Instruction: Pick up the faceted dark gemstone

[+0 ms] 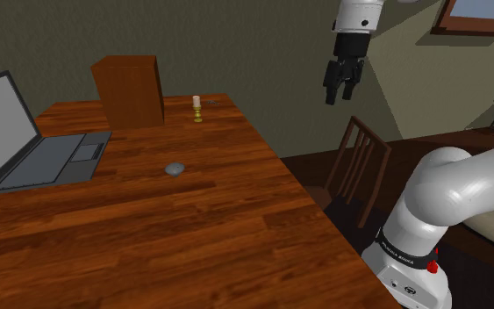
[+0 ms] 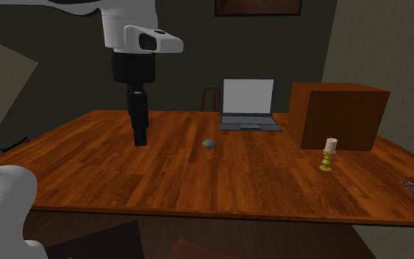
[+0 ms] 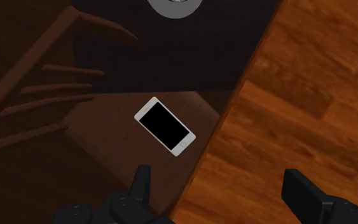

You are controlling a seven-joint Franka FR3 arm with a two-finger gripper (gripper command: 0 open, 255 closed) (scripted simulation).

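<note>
Gemstone (image 1: 175,168) lies loose mid-table (image 1: 192,237), apart from laptop (image 1: 34,149) and box (image 1: 131,89), well away from the gripper (image 1: 340,95). Jaws stand apart, empty, high over the table edge above a chair (image 1: 359,162) bearing a phone (image 3: 164,125). Risk: an off-centre descent could make the small faceted stone squirt from the closing fingers or skid aside.

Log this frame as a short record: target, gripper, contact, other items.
target: small grey gemstone lying mid-table on the wooden table
gripper: gripper open, high above the table's edge
contact: none; gemstone not held
on table: laptop, brown box, candle in a holder
below gripper: phone on a chair seat
</note>
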